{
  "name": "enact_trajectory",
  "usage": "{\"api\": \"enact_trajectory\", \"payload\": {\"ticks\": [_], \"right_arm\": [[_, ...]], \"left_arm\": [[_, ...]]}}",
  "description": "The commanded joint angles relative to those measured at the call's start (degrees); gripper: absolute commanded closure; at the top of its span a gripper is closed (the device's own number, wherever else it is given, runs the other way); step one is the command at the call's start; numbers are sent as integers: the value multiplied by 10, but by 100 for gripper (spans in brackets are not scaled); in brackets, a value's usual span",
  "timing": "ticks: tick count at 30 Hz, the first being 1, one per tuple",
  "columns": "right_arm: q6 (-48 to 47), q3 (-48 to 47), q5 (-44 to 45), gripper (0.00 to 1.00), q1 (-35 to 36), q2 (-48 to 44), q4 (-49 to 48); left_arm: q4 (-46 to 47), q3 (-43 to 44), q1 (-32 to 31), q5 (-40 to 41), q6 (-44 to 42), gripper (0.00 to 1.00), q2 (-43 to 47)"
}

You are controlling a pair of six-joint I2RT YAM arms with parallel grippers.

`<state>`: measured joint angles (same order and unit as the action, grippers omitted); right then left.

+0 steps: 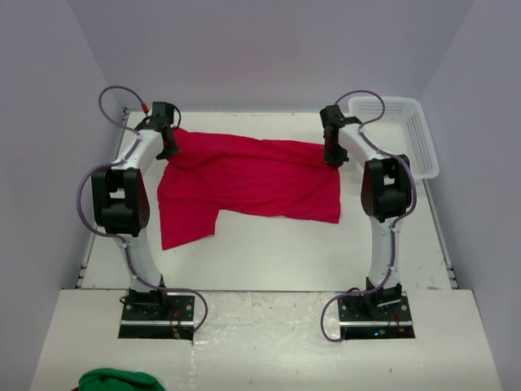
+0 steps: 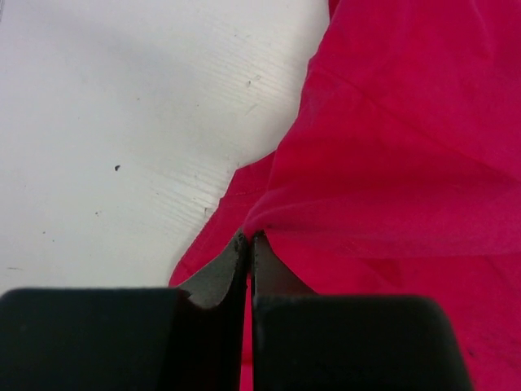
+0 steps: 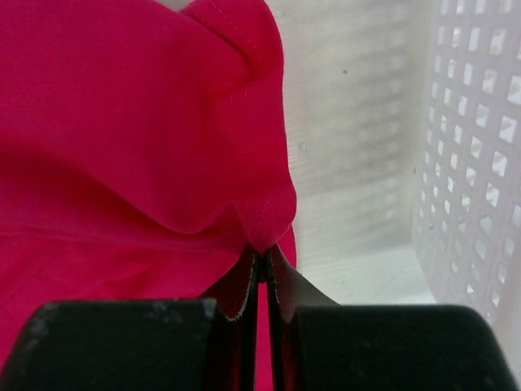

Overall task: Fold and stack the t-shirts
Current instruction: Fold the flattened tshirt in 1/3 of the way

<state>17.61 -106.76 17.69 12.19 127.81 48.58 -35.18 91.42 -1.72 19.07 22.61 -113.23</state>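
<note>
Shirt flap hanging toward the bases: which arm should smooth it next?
Left, probably: the flap lies on its side. The right end effector is shut on the shirt's far corner near the basket. The left end effector must release first.

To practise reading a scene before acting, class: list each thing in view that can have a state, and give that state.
t-shirt: spread out, wrinkled, partly folded, pinched at two far corners.
left fingers: shut on the t-shirt's edge.
right fingers: shut on the t-shirt's edge.
basket: upright, open side up.
green cloth: bunched up, partly out of frame.
</note>
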Motion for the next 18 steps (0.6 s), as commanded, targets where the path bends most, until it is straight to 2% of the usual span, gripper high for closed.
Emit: {"api": "enact_trajectory", "payload": {"ticks": [1, 4, 6, 8, 10, 11, 12, 18], "right_arm": [[13, 6, 14, 100, 2, -31, 2], [12, 16, 8, 100, 2, -36, -4], [11, 18, 1, 100, 2, -38, -8], [11, 18, 1, 100, 2, -36, -8], [9, 17, -4, 94, 2, -34, -9], [8, 16, -3, 88, 2, -32, -9], [8, 17, -2, 87, 1, -33, -10], [8, 27, 11, 75, 2, -49, -21]], "left_arm": [[-4, -5, -4, 31, 21, 100, 26], [-4, -12, -4, 20, 31, 100, 25], [5, -23, -4, 12, 38, 89, 28], [12, -34, -4, -7, 44, 84, 35], [18, -41, -4, -26, 49, 78, 42], [17, -45, -4, -32, 53, 68, 42], [18, -48, -4, -36, 57, 63, 45], [34, -89, -4, -19, 74, 58, 106]]}}
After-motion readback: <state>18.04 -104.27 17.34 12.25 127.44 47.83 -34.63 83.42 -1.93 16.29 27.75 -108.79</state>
